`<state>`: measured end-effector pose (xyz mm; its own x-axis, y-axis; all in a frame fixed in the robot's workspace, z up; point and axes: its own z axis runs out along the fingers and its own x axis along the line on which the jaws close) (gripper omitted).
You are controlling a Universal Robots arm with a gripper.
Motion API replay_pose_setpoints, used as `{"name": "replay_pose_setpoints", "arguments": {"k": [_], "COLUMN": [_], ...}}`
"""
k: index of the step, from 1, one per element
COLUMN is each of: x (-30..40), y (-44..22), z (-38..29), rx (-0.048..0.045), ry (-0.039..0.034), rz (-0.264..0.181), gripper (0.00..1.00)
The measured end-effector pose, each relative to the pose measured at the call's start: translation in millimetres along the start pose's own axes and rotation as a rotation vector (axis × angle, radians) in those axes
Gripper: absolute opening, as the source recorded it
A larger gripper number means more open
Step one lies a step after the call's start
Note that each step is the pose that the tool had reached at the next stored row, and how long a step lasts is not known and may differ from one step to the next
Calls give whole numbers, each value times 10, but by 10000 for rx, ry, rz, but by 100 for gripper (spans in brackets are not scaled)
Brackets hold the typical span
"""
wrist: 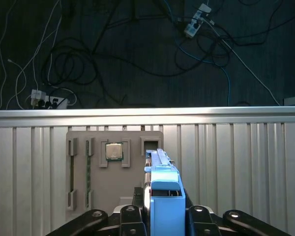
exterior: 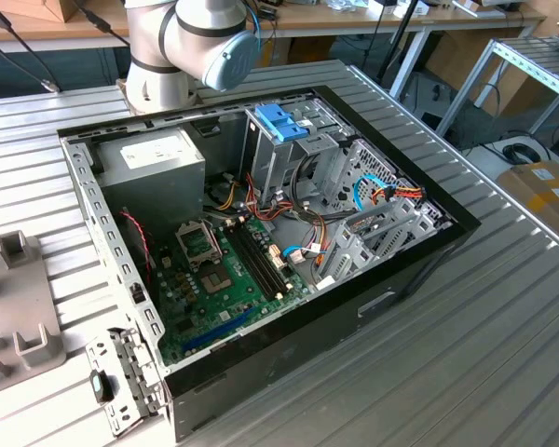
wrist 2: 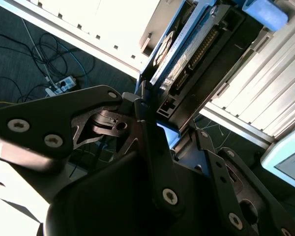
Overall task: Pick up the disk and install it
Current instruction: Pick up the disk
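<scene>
Over the desk (wrist: 236, 162), by the grey holder (wrist: 115, 189), your tool (wrist: 165, 216) clamps the disk (wrist: 163, 179). I judge pickup done; installing needs its rail kept square to the case (exterior: 335, 321) bay.

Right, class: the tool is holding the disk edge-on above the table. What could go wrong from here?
1. The tool grips the disk near one end, so it might tilt or slip.
2. If dropped, it could strike the grey parts tray or the processor chip on it.
3. Loose cables crowd the drive cage in the computer case, so the carrier rail might snag.
</scene>
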<state>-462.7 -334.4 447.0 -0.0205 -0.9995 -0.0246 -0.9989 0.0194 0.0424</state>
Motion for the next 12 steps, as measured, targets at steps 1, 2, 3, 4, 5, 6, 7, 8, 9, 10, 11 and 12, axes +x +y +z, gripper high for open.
{"name": "replay_pose_setpoints", "arguments": {"k": [1,2,3,4,5,6,7,8,9,10,11,12], "x": [0,0,0,0,0,0,0,0,-1,-1,-1,-1], "y": [0,0,0,0,0,1,1,1,1,1,1,2], "z": [-2,-4,-6,-10,-12,-15,-19,-21,-26,-30,-33,-37], "rx": [0,0,1,0,0,0,0,0,0,1,1,0], "ry": [0,0,-1,0,0,0,0,0,0,-1,0,0], "rz": [0,0,0,0,0,0,0,0,0,0,0,1], "gripper": [37,37,37,37,37,37,37,37,37,37,37,37]}}
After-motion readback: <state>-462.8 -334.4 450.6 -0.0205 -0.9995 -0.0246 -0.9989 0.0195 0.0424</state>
